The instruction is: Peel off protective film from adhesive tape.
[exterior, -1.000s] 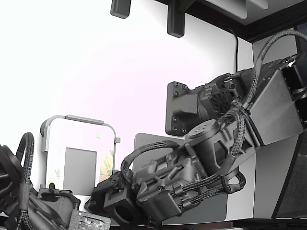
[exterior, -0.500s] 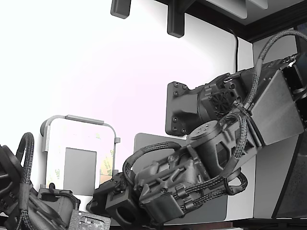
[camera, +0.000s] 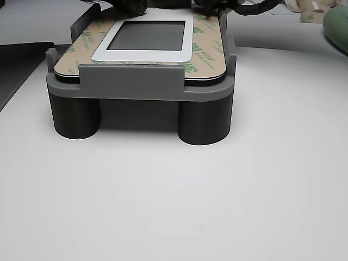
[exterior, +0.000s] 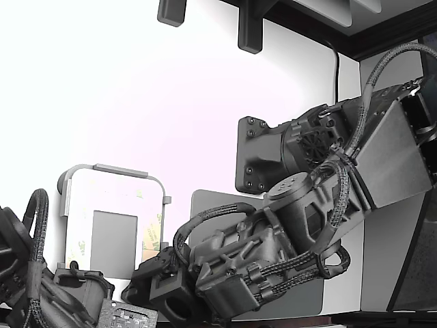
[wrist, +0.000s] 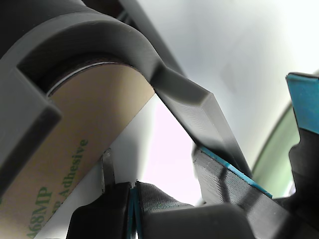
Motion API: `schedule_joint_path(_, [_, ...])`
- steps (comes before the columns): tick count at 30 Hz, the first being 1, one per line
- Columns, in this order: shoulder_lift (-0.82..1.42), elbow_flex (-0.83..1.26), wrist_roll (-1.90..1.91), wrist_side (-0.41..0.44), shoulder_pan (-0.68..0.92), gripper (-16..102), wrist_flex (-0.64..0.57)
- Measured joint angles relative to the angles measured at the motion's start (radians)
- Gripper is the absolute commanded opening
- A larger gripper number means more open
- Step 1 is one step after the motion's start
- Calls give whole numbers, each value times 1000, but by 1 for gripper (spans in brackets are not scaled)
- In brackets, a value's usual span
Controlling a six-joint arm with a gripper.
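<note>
Wrist view: gripper point(wrist: 133, 191) pads look pinched together at the edge of the protective film point(wrist: 65, 164), though a real grip can't be confirmed. Film lies flat on the plate point(camera: 142, 53), seated in the grey fixture point(camera: 130, 87) that steadies it for peeling.

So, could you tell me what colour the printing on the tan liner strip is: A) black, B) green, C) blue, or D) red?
B: the wrist view shows green lettering on the tan liner strip, and the other view shows green marks on it too.
</note>
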Motion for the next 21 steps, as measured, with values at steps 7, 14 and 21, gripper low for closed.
schedule_joint_path(7, [9, 11, 31, 2, 0, -11, -2])
schedule_joint_path(14, [14, 12, 38, 3, 3, -11, 6])
schedule_joint_path(21, [15, -2, 37, 3, 3, -11, 37])
